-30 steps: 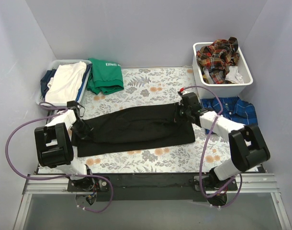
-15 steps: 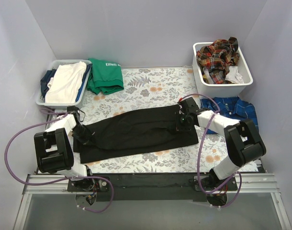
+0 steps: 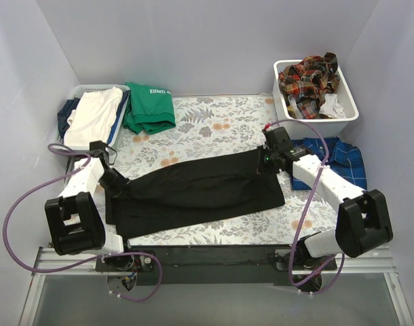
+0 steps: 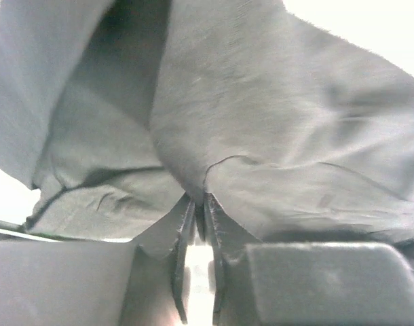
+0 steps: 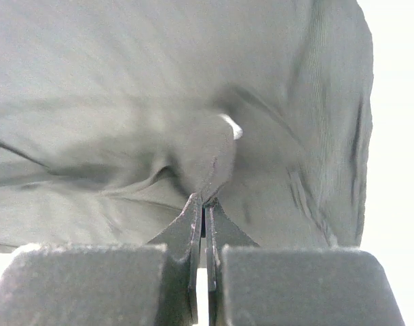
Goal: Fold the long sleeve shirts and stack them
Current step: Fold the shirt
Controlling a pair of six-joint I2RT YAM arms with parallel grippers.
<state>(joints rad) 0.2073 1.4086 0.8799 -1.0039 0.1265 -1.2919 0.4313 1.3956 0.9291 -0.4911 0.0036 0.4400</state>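
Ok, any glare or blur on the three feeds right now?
Top external: evenly lit, sharp. Left wrist: black shirt washed out to grey, corners blown white, claw soft up close. Right wrist: same grey cast, right edge blown white.

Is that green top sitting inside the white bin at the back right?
No, the green top lies on the table beside the basket; the white bin holds plaid clothes.
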